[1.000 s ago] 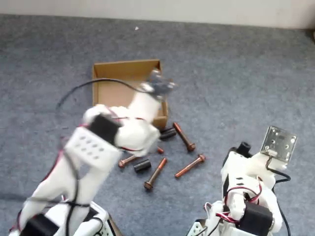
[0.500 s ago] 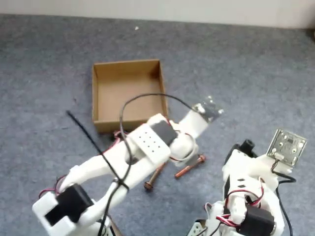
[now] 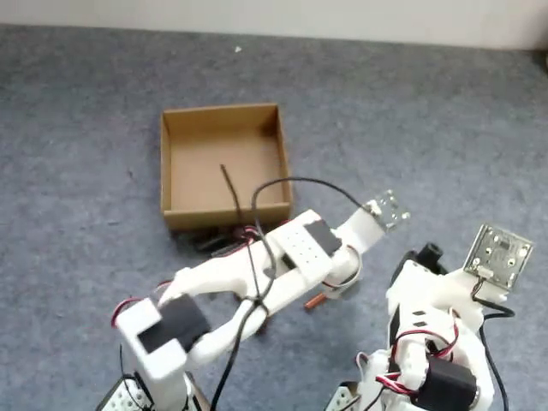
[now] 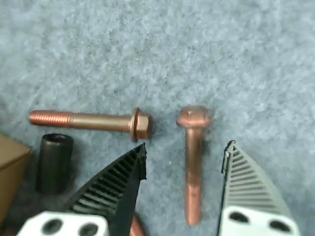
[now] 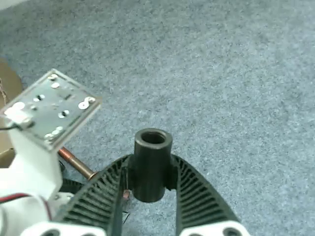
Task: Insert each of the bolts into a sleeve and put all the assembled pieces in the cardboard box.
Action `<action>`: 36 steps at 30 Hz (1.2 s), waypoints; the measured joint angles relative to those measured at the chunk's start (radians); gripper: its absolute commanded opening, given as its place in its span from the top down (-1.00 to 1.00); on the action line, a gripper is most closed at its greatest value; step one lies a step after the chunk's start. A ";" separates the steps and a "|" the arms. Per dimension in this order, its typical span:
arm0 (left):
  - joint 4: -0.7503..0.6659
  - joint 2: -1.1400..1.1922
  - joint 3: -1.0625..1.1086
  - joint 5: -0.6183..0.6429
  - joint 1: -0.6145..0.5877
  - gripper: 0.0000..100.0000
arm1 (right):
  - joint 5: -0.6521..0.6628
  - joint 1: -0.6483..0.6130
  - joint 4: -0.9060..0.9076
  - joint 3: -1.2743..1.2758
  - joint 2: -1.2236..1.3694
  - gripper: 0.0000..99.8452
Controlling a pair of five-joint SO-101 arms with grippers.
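Jaws first: the left jaws stand apart, one on each side of bolt no. 1 (image 4: 193,167), which lies flat on the grey surface (image 4: 236,44). There is a gap btw. the bolt and each jaw. The right jaws are clamped on a black sleeve (image 5: 152,164), held above the surface w/ its open end toward the wrist camera.

Bolts: 3 counted in the left wrist view.
- No. 1 is the one btw. the left jaws.
- Bolt no. 2 (image 4: 88,120) lies crosswise to it. The two heads are near each other but apart.
- Bolt no. 3 (image 4: 132,227) is mostly hidden under the black jaw.

Sleeves: more than 2. One is in the right jaws. Another sleeve (image 4: 54,162) lies on the surface beside the threaded end of bolt no. 2, just beside a corner of the cardboard box (image 4: 10,169).

Box: 1 pc., on the far side of the surface in the high view.

Around and in the way:
- The left arm (image 3: 282,257) stretches across in front of the box and covers most of the bolts. A copper end (image 3: 315,300) looks out from under it.
- A black cable (image 3: 229,184) of this arm hangs over the box.
- The right arm (image 3: 428,317) is folded at the near edge, well apart from the box.
- In the right wrist view the left arm's wrist plate (image 5: 49,105) stands in front, w/ a bolt shaft (image 5: 76,164) beside it.
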 measured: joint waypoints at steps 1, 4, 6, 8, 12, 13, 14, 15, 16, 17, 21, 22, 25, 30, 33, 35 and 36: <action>0.000 0.025 -0.012 0.000 -0.002 0.47 | 0.000 0.000 0.000 0.000 0.000 0.99; 0.000 0.086 -0.046 0.000 -0.002 0.47 | 0.000 0.000 0.000 0.000 0.000 0.99; 0.000 0.112 -0.063 0.002 0.002 0.48 | 0.000 0.000 0.000 0.000 0.000 0.99; 0.000 0.118 -0.074 0.000 0.002 0.55 | 0.000 0.000 0.000 0.000 0.000 0.99; 0.000 0.124 -0.077 0.002 0.003 0.72 | 0.000 0.000 0.000 0.000 0.000 0.99; 0.000 0.126 -0.077 0.002 0.005 0.75 | 0.000 0.000 0.000 0.000 0.000 0.99; 0.000 0.126 -0.077 0.003 0.012 0.78 | 0.000 0.000 0.000 0.000 0.000 0.99; 0.000 0.126 -0.080 0.003 0.021 0.81 | 0.000 0.000 0.000 0.000 0.000 0.99; 0.000 0.126 -0.081 0.003 0.031 0.83 | 0.000 0.000 0.000 0.000 0.000 0.99; 0.000 0.126 -0.081 0.003 0.040 0.86 | 0.000 0.000 0.000 0.000 0.000 0.99; -0.002 0.126 -0.081 0.000 0.066 1.00 | 0.000 0.000 0.000 0.000 0.000 0.99; -0.002 0.127 -0.081 0.002 0.066 0.99 | 0.000 0.000 0.000 0.000 0.000 0.99; 0.000 0.127 -0.081 0.002 0.066 0.99 | 0.000 0.000 0.000 0.000 0.000 0.99; 0.095 0.126 -0.120 0.000 0.066 0.99 | 0.000 0.000 0.000 0.000 0.000 0.99; 0.172 0.075 -0.124 0.000 0.063 0.99 | 0.000 0.000 0.000 0.000 0.000 0.99; 0.213 0.014 -0.126 0.000 0.058 0.99 | 0.000 0.000 0.000 0.000 0.000 0.99; 0.238 -0.021 -0.126 0.000 0.052 0.99 | 0.000 0.000 0.000 0.000 0.000 0.99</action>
